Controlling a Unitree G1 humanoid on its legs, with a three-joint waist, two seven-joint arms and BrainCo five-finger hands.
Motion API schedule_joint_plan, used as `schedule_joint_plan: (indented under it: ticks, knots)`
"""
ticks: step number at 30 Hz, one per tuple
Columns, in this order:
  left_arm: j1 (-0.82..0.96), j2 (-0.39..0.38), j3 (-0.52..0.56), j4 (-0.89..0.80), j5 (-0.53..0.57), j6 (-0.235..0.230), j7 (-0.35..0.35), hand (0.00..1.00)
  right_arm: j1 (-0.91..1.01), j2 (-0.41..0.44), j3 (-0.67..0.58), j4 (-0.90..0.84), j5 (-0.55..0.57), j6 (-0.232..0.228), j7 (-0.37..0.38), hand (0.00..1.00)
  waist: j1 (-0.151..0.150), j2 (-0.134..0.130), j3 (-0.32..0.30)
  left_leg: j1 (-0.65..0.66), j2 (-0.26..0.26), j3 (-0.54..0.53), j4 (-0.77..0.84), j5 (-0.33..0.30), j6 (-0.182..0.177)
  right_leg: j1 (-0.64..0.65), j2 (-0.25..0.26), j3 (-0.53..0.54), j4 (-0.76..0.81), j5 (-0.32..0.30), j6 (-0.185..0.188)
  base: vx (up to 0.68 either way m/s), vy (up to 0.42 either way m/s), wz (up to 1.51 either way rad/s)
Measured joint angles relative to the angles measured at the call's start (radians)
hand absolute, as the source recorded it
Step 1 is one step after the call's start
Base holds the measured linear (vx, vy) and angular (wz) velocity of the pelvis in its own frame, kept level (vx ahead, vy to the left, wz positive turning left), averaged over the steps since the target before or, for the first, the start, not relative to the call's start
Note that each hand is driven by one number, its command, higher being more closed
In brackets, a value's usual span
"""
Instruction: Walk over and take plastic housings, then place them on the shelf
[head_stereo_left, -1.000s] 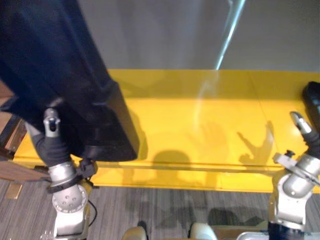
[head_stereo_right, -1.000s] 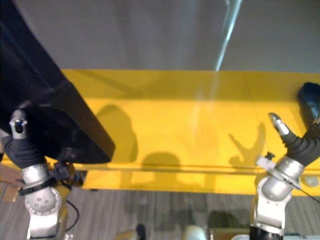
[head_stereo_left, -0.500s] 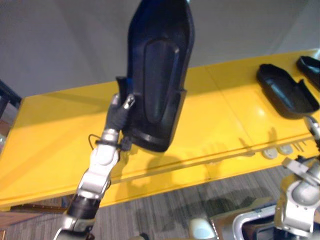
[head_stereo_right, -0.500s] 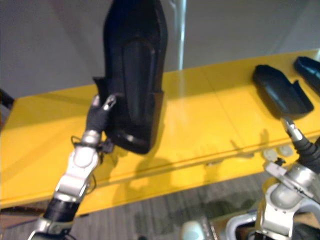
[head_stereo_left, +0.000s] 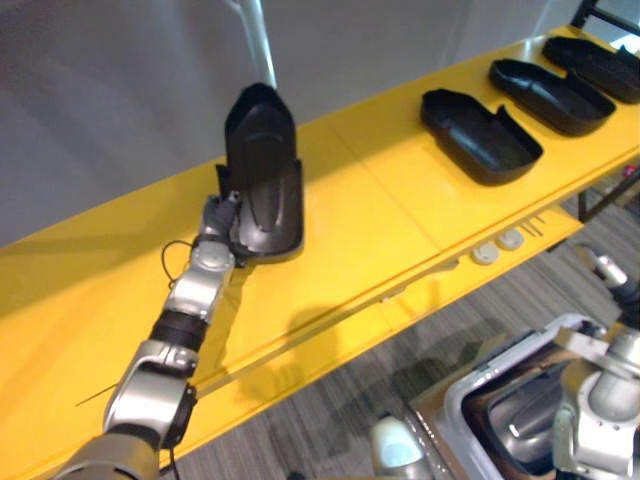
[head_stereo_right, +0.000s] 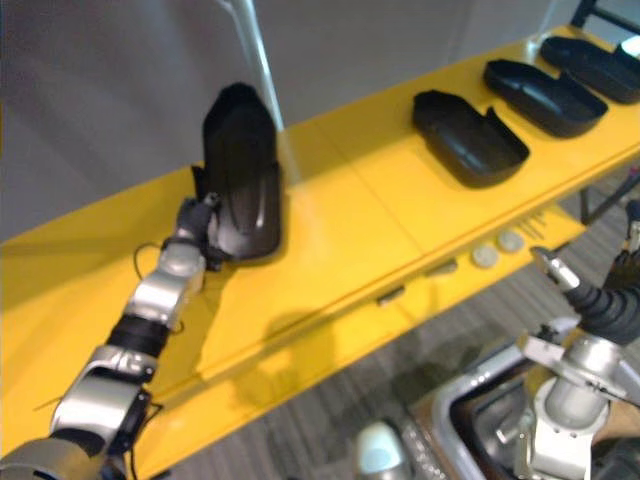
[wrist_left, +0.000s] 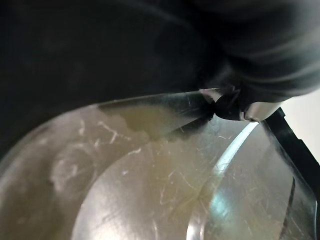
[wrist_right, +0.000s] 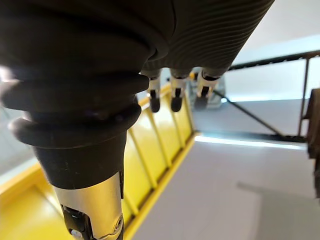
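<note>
A black plastic housing (head_stereo_left: 262, 170) is held tilted at the yellow shelf (head_stereo_left: 380, 230), its narrow end pointing to the wall. My left hand (head_stereo_left: 213, 222) is stretched out to the housing's near end and shut on its edge. In the left wrist view the dark housing (wrist_left: 100, 50) sits close over a fingertip (wrist_left: 230, 106). My right hand (head_stereo_right: 560, 275) hangs low at the right, off the shelf, holding nothing. Its fingers (wrist_right: 174, 97) are relaxed.
Three more black housings (head_stereo_left: 480, 135) (head_stereo_left: 545, 95) (head_stereo_left: 600, 65) lie in a row on the shelf's right part. Two small round discs (head_stereo_left: 497, 246) sit on the shelf's front lip. A metal-rimmed bin (head_stereo_left: 500, 400) stands on the grey carpet below right.
The camera has swung, bringing the shelf's right part into view. My left arm has reached out and lowered the housing from in front of the camera toward the shelf.
</note>
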Motion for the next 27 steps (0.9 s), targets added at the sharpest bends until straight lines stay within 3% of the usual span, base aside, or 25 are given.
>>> schedule_joint_plan:
  ticks: [4,12,13,15,23,27]
  knots:
    - [-0.017,0.000,0.004,0.017,-0.004,0.061,-0.028,1.00,0.010,0.000,0.001,-0.001,0.031,0.000,0.027,0.00,-0.004,0.007,0.029,-0.002,-0.001,0.021,-0.005,0.009,-0.001,-0.025,0.008,0.020,0.020,-0.003,0.004,-0.04,-0.028,-0.14]
    - [-0.046,-0.007,0.008,0.020,0.008,0.118,-0.072,1.00,0.019,0.000,0.038,-0.048,0.045,0.000,0.047,0.00,-0.016,0.012,0.038,-0.019,-0.011,0.028,-0.015,0.030,0.002,-0.042,0.001,0.025,0.021,-0.012,0.017,-0.06,-0.034,-0.02]
    - [-0.046,-0.013,0.005,0.023,0.008,0.128,-0.073,0.00,0.022,0.001,0.050,-0.056,0.046,0.001,0.047,0.00,-0.019,0.012,0.038,-0.019,-0.012,0.029,-0.014,0.031,0.002,-0.042,0.000,0.026,0.021,-0.012,0.017,-0.07,-0.020,-0.03]
    - [-0.048,-0.022,0.004,0.024,0.011,0.145,-0.072,0.00,0.023,0.001,0.064,-0.066,0.049,0.003,0.047,0.00,-0.023,0.010,0.039,-0.021,-0.018,0.031,-0.014,0.032,0.004,-0.042,-0.009,0.026,0.020,-0.015,0.021,-0.08,-0.010,-0.02]
    - [-0.074,-0.060,-0.004,0.058,-0.012,0.141,-0.003,0.00,0.042,0.005,0.094,-0.077,0.069,0.011,0.027,0.00,-0.028,0.003,0.047,-0.038,-0.021,0.073,0.011,0.026,0.013,-0.044,-0.024,0.036,0.007,-0.012,0.028,-0.04,0.010,-0.01]
    - [-0.073,-0.073,0.000,0.059,-0.106,0.086,0.075,0.00,0.041,0.010,0.096,-0.078,0.069,0.011,0.029,0.00,-0.027,0.005,0.046,-0.038,-0.023,0.081,0.014,0.026,0.013,-0.045,-0.025,0.043,0.005,-0.010,0.030,0.00,0.005,-0.03]
